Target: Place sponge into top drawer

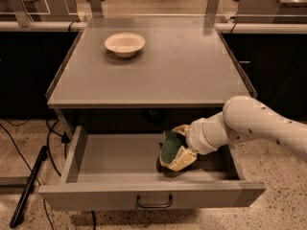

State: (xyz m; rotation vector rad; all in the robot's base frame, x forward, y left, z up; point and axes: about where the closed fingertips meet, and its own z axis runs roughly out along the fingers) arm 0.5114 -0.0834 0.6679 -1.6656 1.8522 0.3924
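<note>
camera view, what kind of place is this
Probably a lab or office workspace, not a home: a grey metal table with cables trailing over a speckled floor, and rows of desks behind. The hand holds the sponge inside the open top drawer.
</note>
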